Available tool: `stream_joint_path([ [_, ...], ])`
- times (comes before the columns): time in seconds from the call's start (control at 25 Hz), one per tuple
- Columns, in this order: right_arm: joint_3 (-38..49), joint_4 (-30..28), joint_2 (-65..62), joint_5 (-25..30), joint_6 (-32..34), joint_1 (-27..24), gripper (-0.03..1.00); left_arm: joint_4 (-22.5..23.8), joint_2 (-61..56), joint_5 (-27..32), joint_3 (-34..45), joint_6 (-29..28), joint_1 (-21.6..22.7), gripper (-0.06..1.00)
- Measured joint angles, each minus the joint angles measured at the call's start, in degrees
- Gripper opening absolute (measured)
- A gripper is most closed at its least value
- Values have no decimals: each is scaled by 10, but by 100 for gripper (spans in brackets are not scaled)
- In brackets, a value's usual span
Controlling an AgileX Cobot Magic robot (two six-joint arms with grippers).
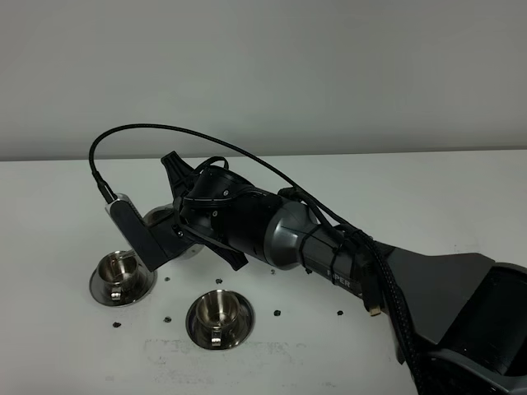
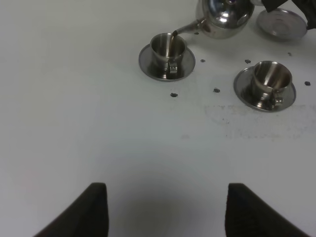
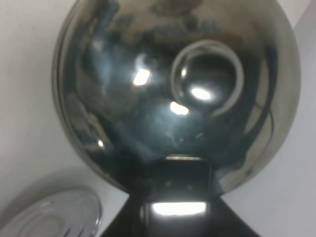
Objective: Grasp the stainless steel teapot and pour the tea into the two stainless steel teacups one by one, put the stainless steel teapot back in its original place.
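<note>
The stainless steel teapot point(image 2: 224, 17) hangs tilted, its spout over the left teacup point(image 2: 168, 47), and a dark stream of tea runs into that cup. My right gripper point(image 1: 177, 234) is shut on the teapot's handle and reaches across to the left; the arm hides most of the pot point(image 1: 159, 220). Up close the pot's mirrored body and lid knob point(image 3: 205, 84) fill the right wrist view. The second teacup point(image 2: 271, 79) stands apart on its saucer. The flat steel disc point(image 2: 281, 22) lies bare behind the cups. My left gripper point(image 2: 168, 190) hovers open, well in front of the cups.
Small dark specks point(image 2: 174, 95) lie scattered on the white table point(image 2: 74, 123) around the saucers. A faint smudged patch point(image 2: 256, 121) marks the surface in front of the second cup. The right arm's cable point(image 1: 132, 132) loops high above the left cup point(image 1: 122, 276).
</note>
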Motion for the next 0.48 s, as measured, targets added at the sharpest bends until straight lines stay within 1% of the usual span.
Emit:
stream_joint_path([
  [0.24, 0, -23, 0, -3, 0, 0, 20, 0, 0, 0, 0, 0, 0, 57],
  [0.48, 0, -33, 0, -8, 0, 0, 20, 0, 0, 0, 0, 0, 0, 57],
])
